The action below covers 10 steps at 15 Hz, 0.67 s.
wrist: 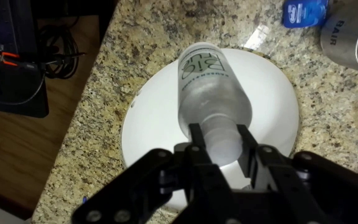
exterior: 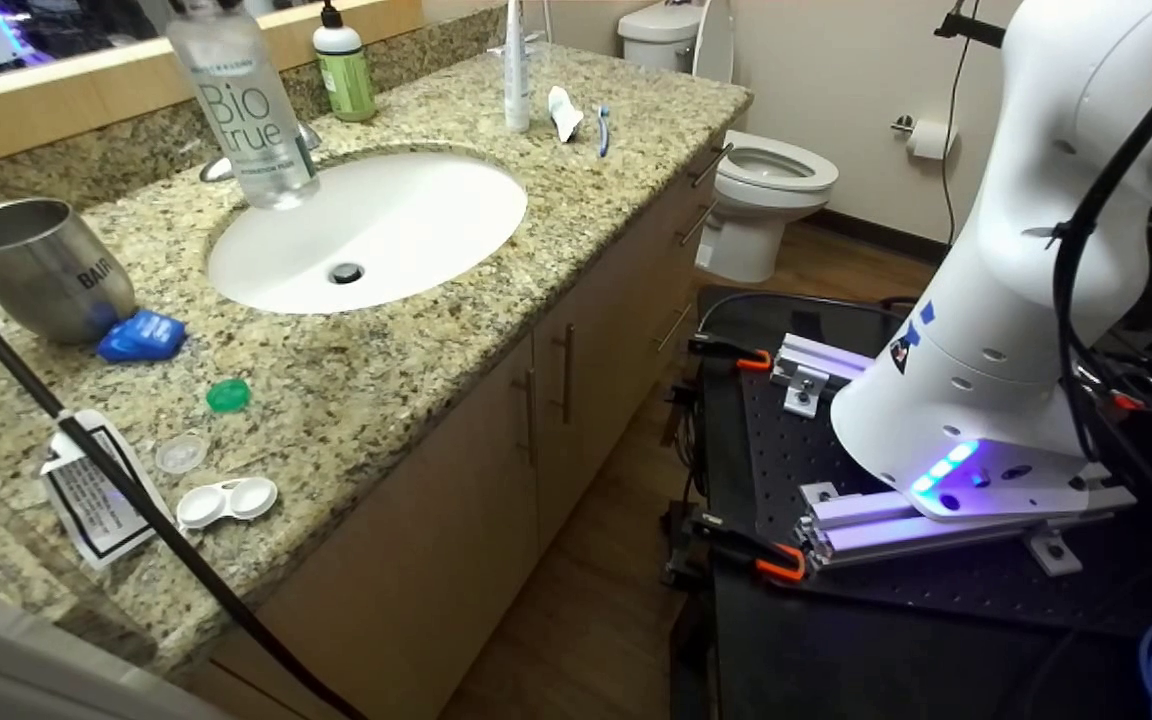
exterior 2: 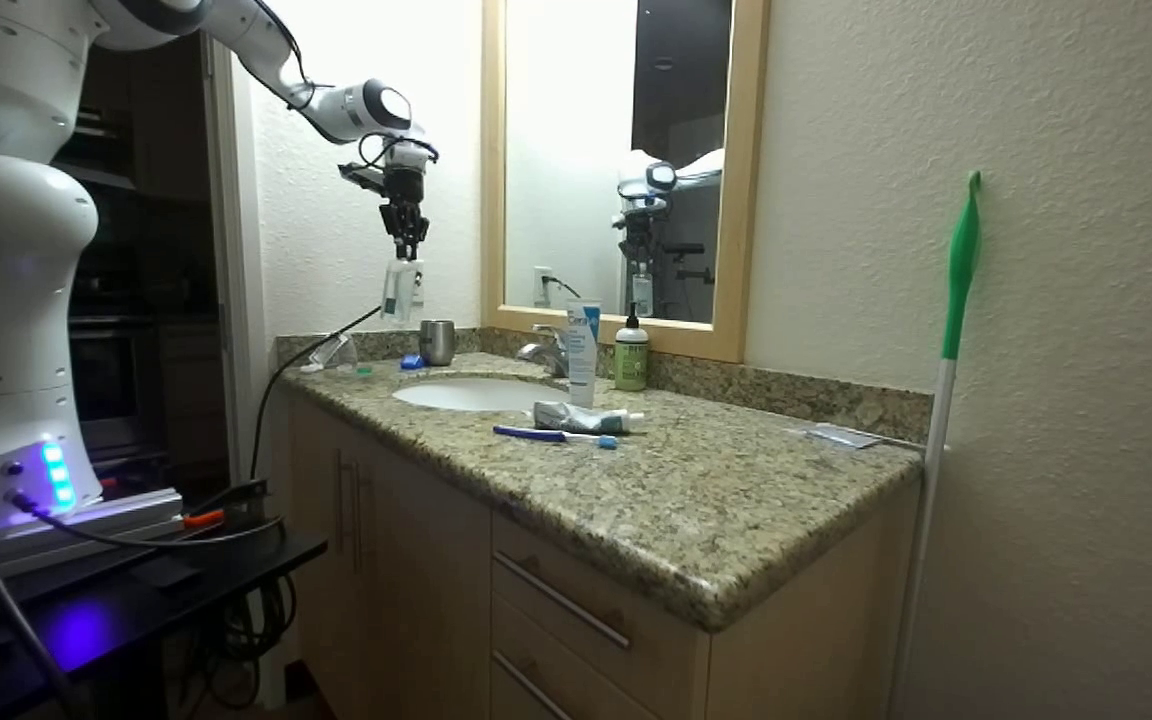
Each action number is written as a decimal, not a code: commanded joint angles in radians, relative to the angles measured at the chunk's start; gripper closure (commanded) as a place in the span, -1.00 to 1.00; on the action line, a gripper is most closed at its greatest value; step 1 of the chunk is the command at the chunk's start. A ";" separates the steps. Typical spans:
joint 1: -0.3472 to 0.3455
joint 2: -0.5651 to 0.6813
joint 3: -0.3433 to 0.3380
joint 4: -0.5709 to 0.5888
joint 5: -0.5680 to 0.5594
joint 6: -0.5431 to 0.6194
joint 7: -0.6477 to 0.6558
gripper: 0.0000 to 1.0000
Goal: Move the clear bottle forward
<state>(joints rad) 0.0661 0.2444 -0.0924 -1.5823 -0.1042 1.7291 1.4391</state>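
Observation:
The clear bottle has a white cap and green print. My gripper is shut on its cap, one finger on each side, in the wrist view. The bottle hangs slightly tilted in the air over the white sink. In an exterior view the bottle is large at the upper left, and only the fingertips show at the top edge. In an exterior view my gripper holds the bottle above the counter's far end.
A grey metal cup and a blue packet stand left of the sink. A green soap bottle, a faucet and a white tube stand around it. A black cable crosses near a contact lens case. The mirror is behind.

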 commanded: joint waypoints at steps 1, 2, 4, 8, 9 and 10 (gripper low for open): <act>0.018 -0.044 0.064 -0.101 0.050 0.002 -0.060 0.85; 0.029 -0.059 0.085 -0.127 0.071 0.001 -0.078 0.85; 0.050 -0.068 0.123 -0.145 0.104 -0.013 -0.109 0.85; 0.084 -0.024 0.143 -0.117 0.074 -0.004 -0.063 0.41; 0.091 -0.026 0.146 -0.120 0.073 -0.004 -0.063 0.41; 0.093 -0.028 0.146 -0.122 0.073 -0.004 -0.062 0.85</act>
<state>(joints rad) 0.1619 0.2163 0.0510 -1.7064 -0.0304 1.7278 1.3763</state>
